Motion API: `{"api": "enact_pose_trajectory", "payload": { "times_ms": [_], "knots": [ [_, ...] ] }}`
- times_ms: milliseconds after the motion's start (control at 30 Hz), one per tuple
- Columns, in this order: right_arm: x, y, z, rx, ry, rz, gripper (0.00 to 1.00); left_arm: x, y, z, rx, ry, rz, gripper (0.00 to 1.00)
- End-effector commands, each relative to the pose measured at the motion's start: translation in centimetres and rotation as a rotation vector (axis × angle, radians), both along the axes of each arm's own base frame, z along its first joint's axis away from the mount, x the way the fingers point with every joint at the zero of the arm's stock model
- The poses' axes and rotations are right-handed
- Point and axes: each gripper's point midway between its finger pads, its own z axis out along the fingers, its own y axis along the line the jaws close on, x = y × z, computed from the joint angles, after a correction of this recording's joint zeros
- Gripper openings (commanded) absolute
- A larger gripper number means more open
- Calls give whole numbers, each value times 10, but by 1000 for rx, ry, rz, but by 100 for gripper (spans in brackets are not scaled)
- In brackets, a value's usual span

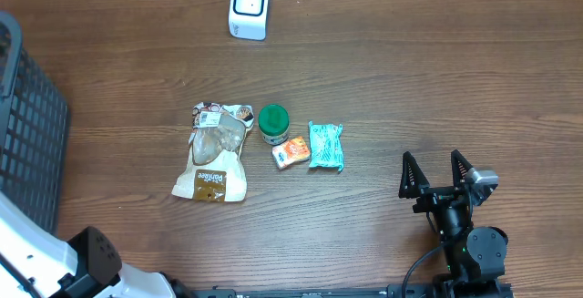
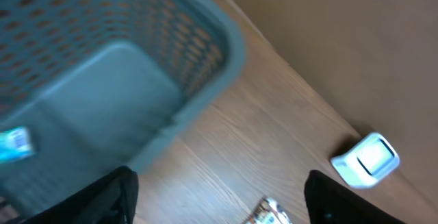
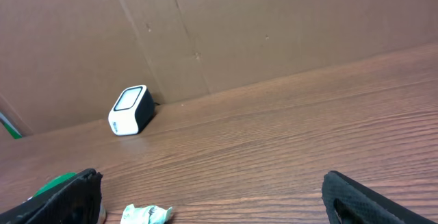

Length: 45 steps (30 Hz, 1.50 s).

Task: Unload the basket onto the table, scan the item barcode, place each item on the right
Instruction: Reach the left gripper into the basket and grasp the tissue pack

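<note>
Basket at left edge; left jaws by it, spread, empty. Mid-surface row: bag, jar, orange packet, teal packet, long axis near-to-far. Scanner far behind them. Right jaws near right, spread wide, empty. Teal packet sits left and slightly farther, so right arm is nearer.

Both arms raised at the near edge, jaws spread and empty.

In the overhead view the right arm sits at about 4 o'clock, its black wrist aimed toward 12 o'clock. The right gripper at its tip has its jaws splayed wide in a V, empty. The left arm, white-shelled, lies at about 8 o'clock and is mostly cut off by the frame edge. The left gripper, seen from its own wrist camera, has its jaws well apart, gripping nothing.
</note>
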Motion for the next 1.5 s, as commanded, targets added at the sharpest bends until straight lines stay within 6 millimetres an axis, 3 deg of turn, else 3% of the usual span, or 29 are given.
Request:
{"api": "enact_pose_trajectory", "payload": {
  "times_ms": [0, 167, 500, 700, 1067, 1400, 1467],
  "knots": [
    [0, 0, -2, -4, -4, -2, 100, -22, 25, 0, 14, 13, 114, 77],
    [0, 0, -2, -4, -4, -2, 100, -44, 60, -28, -37, 86, 246, 77],
    [0, 0, -2, -4, -4, -2, 100, -72, 121, -107, -58, 387, 435, 83],
    [0, 0, -2, -4, -4, -2, 100, -68, 141, -144, -75, 497, 456, 82],
    [0, 0, -2, -4, -4, -2, 100, -79, 176, -209, -115, 681, 500, 78],
    [0, 0, -2, -4, -4, -2, 100, -116, 199, -247, -190, 741, 570, 80],
    [0, 0, -2, -4, -4, -2, 100, -121, 198, -268, -217, 768, 571, 80]
  ]
}}
